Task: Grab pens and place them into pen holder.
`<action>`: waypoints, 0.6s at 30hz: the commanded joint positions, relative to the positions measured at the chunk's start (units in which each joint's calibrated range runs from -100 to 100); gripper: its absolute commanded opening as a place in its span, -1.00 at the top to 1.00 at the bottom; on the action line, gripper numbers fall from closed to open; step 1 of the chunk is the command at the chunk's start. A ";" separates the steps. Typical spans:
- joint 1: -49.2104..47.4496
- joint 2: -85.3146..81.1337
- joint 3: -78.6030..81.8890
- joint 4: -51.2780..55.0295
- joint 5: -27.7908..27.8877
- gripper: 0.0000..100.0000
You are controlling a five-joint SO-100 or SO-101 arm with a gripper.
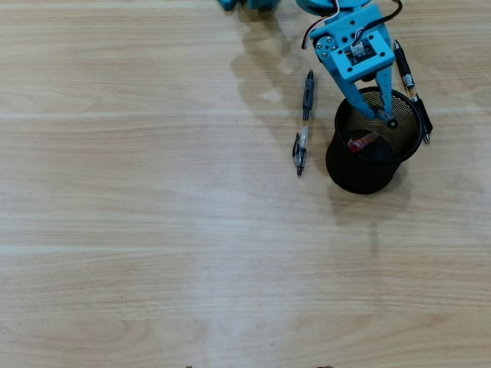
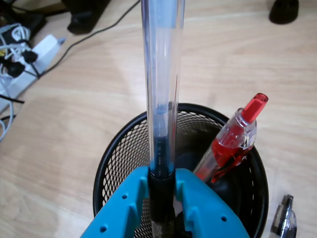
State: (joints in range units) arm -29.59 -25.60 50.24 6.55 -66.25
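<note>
The table (image 1: 153,230) was pale wood-grain laminate, its boards running side to side in the overhead view, with soft shadows under the arm. The pen holder (image 1: 374,149) stood on it toward the upper right of that view. Directly over the holder's mouth the gripper (image 2: 162,191) had its jaws closed tight on a clear-barrelled pen (image 2: 162,89), held upright with its dark lower end between the blue fingers (image 2: 205,208). A red pen (image 2: 230,144) leaned inside the holder against its rim. A black pen (image 1: 304,123) lay on the table just left of the holder; another (image 1: 410,88) lay at its right, touching the rim. Beyond the holder, the wrist view showed a white power strip (image 2: 29,57) with cables.
</note>
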 commanded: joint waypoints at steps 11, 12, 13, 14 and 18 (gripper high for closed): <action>3.22 -6.35 -4.93 -7.10 12.09 0.43; 3.86 -7.70 -5.56 -5.30 13.66 0.43; 4.75 -9.14 -6.20 -2.03 14.71 0.43; 5.72 -10.41 -7.37 2.78 15.28 0.43; 10.88 -14.80 -17.51 35.95 15.23 0.42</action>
State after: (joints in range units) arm -23.51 -35.34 43.96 13.35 -51.64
